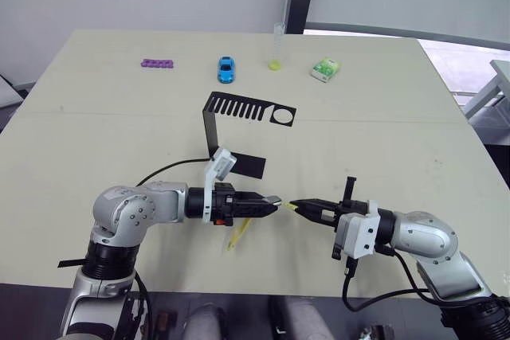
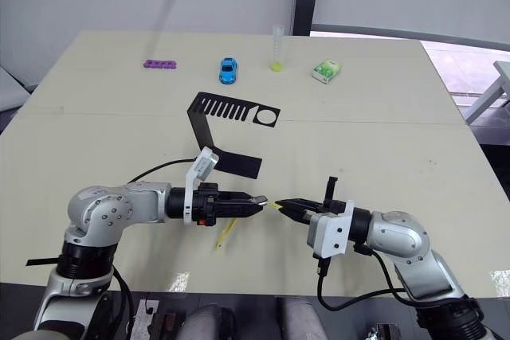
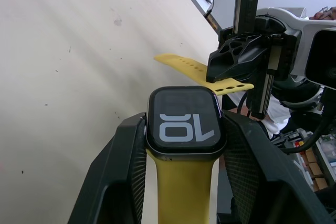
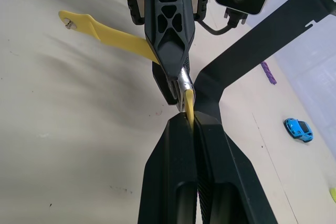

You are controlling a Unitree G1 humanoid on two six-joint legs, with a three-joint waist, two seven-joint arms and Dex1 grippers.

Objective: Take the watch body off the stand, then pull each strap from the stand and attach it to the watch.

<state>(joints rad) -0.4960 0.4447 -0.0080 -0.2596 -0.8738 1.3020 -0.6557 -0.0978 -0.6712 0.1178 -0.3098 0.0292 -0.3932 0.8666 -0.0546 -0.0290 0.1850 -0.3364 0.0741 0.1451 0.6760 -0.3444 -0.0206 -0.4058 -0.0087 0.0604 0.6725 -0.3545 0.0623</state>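
The small rounded-square black watch body, its dark screen showing light digits, sits clamped between the two black fingers of the left gripper, near their tips. One thin bright yellow strap is already joined to it and runs back from the case between those fingers; in the head views its free end hangs below the gripper toward the pale table.

Directly ahead of the left gripper's tips, almost touching the case, the right gripper points back at it, its fingers pinched tight on the second yellow strap. That strap's end pokes out from between the right fingers and meets the metal edge of the watch body; whether it is seated in the case I cannot tell.

Beyond both grippers, farther out on the table, stands the black bent sheet-metal stand, with its flat base, upright back and slotted top plate with a round hole. Well past it, along the far side of the table, lie a purple bar, a small blue toy car, a clear tube with yellow at its bottom and a green-white packet.
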